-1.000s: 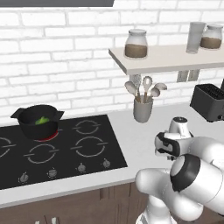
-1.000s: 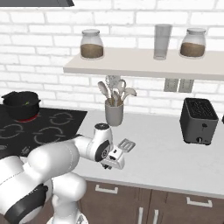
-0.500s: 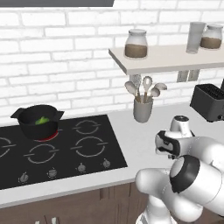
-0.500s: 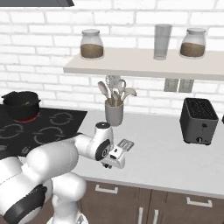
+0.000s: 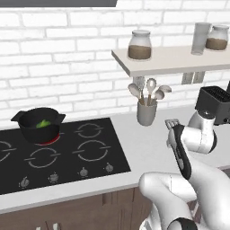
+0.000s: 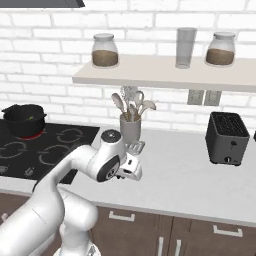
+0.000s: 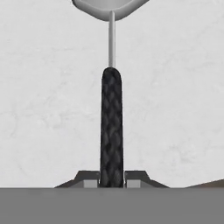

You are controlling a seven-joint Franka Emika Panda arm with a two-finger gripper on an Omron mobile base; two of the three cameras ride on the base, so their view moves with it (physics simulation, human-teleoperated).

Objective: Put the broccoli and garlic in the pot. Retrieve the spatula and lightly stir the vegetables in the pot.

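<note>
Open counter (image 6: 180, 170) — utensil cup (image 6: 130, 131) (behind) close

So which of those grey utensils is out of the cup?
The spatula: the tool is shut on its black handle, while the spoons stand in the cup.

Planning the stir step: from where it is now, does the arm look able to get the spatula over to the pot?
Probably yes: the jaws are shut on the spatula, and the counter and hob between it and the pot look unobstructed.
</note>
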